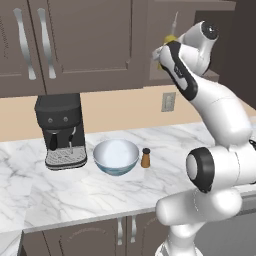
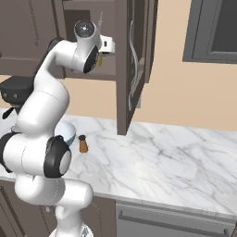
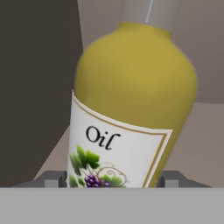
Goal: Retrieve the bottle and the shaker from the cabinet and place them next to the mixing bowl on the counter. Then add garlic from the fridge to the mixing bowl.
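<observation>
Black coffee machine [image 1: 61,131] (upright) below a wall outlet [image 1: 168,101] farther right

Bottle [image 3: 131,87]: one, above the counter [image 1: 75,195]
Shaker [image 1: 145,158]: one
Mixing bowl [image 1: 116,156]: one
Coffee machine [image 1: 61,130]: one

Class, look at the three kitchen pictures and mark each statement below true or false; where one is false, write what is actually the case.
1. The shaker stands on the counter beside the mixing bowl. True.
2. The bottle lies on its side on the counter. False: it is up in the cabinet, between the jaws of the gripper.
3. The bottle's label reads "Oil". True.
4. The mixing bowl stands to the left of the coffee machine in the left base view. False: it stands to the machine's right.
5. The shaker is taller than the coffee machine. False: it is far shorter.
</observation>
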